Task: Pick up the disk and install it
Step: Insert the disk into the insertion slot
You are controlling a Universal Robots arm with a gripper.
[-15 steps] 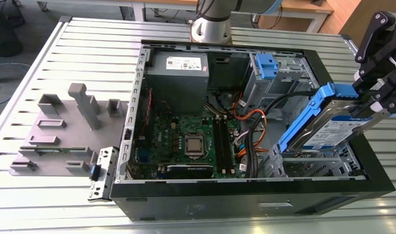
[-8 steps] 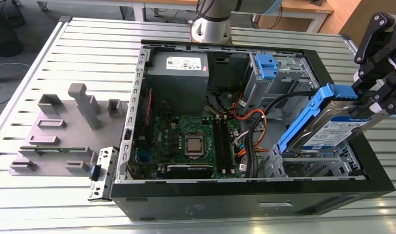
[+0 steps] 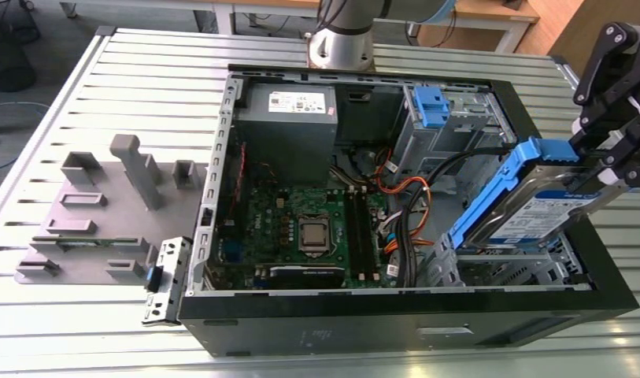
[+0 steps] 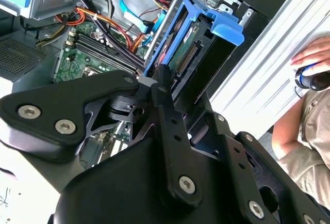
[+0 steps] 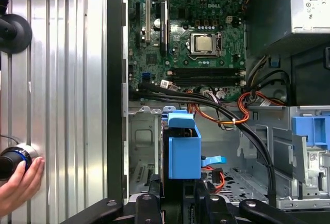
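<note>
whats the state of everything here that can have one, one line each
disk, tilted, lower end dipping into the case, not seated
end effector, shut on the disk's upper end
computer case, lying on its side, side panel off
processor socket, bare, no cooler
blue bracket, sitting in the far drive cage
hand, resting against a round knob

Arm base (image 3: 341, 43): smooth silver-grey cylinder, darker joint above. Over to gripper (image 3: 605, 157): matte black throughout, angular linkage bars, round pivot holes. In second wrist view, housing (image 4: 154, 188) broad, rounded, black. Silver round-head screws (image 4: 30, 111) on side plate, more on lower links. Central link (image 4: 172, 126) long, narrow, row of small holes. In first wrist view, black knuckles (image 5: 147, 203), dark pivot bolts.
</note>
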